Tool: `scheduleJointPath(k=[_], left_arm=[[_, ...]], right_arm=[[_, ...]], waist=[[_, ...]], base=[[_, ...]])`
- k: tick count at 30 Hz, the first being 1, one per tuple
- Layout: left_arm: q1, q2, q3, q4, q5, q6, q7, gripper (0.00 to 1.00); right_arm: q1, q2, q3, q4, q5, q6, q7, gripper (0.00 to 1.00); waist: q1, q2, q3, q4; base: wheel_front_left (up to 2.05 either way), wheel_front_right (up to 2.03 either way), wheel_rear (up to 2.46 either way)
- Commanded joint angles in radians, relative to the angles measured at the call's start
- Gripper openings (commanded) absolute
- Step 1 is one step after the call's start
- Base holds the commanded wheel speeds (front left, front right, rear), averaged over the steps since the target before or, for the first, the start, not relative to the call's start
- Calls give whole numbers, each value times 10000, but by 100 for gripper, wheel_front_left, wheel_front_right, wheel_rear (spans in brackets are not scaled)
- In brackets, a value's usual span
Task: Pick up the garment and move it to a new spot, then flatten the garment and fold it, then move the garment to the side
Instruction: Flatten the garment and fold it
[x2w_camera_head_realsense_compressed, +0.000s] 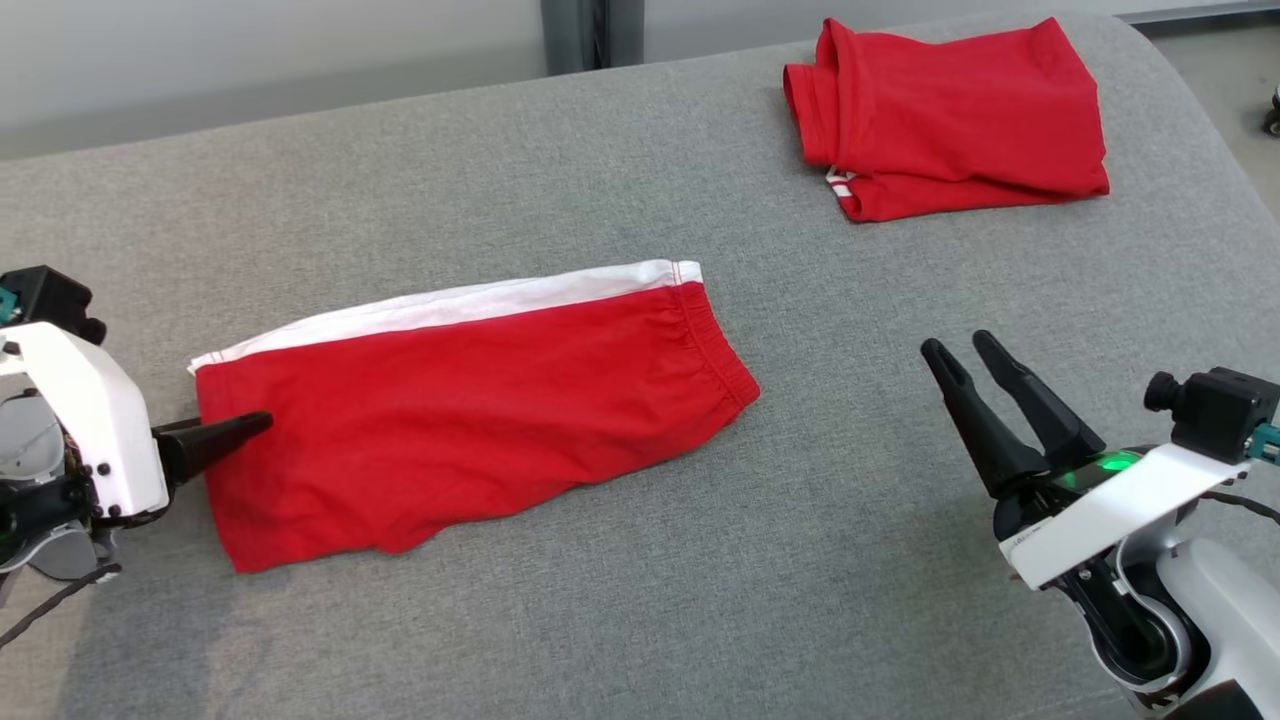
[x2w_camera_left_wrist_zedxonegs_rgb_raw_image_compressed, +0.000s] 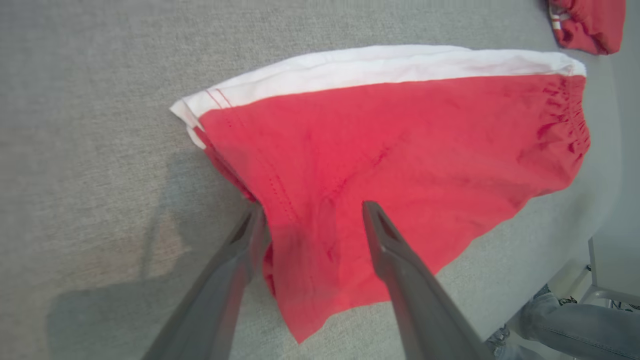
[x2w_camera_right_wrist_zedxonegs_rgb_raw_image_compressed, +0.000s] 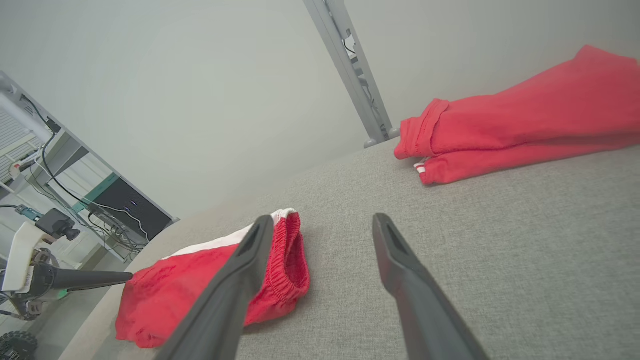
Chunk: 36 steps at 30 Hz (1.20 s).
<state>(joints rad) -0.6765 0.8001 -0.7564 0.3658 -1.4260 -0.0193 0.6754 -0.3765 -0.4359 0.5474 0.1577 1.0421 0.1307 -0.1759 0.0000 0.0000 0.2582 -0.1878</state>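
A: L gripper (x2w_camera_left_wrist_zedxonegs_rgb_raw_image_compressed: 314, 206), fingers?
B: Spread wide at the leg hem of the red shorts (x2w_camera_head_realsense_compressed: 470, 400). One tip at the hem's edge, other over the cloth. Nothing pinched.
A: R gripper (x2w_camera_head_realsense_compressed: 960, 345)?
B: Jaws apart, empty, well off the shorts' waistband end.
A: Shorts themselves?
B: Flat on grey table (x2w_camera_head_realsense_compressed: 700, 600), white band along far edge. 2nd red garment (x2w_camera_head_realsense_compressed: 950, 120) folded, well beyond the waistband.

Parted jaws reach over the red shorts (x2w_camera_left_wrist_zedxonegs_rgb_raw_image_compressed: 400, 140).
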Motion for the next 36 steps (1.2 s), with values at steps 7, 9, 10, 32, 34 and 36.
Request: scheduleJointPath(k=[7, 9, 10, 32, 34, 36], left_arm=[[-252, 319, 338, -527, 822, -8, -1254, 100], [-302, 287, 523, -758, 1157, 118, -1997, 100], [-233, 280, 569, -894, 1347, 161, -2368, 100], [3364, -1260, 1838, -3350, 4399, 3137, -9358, 100], [3629, -1445, 1890, -3442, 4998, 3459, -9406, 100], [3918, -1842, 2325, -3616, 5570, 3650, -9405, 100]], right_arm=[[414, -43, -447, 25, -284, 4, 101, 100], [468, 8, -559, 15, -375, 4, 95, 100], [511, 41, -654, 35, -441, 4, 69, 100], [1614, 971, -2755, 49, -2684, 4, -221, 100], [1660, 1075, -2876, -72, -2931, 4, -301, 100], [1761, 1183, -3057, -141, -3246, 4, -386, 100]], waist=[[0, 0, -500, 491], [0, 0, -601, 648], [0, 0, -642, 724], [0, 0, -1428, 2011], [0, 0, -1443, 2025], [0, 0, -1455, 2009]], base=[[0, 0, 0], [0, 0, 0], [0, 0, 0], [0, 0, 0], [0, 0, 0], [0, 0, 0]])
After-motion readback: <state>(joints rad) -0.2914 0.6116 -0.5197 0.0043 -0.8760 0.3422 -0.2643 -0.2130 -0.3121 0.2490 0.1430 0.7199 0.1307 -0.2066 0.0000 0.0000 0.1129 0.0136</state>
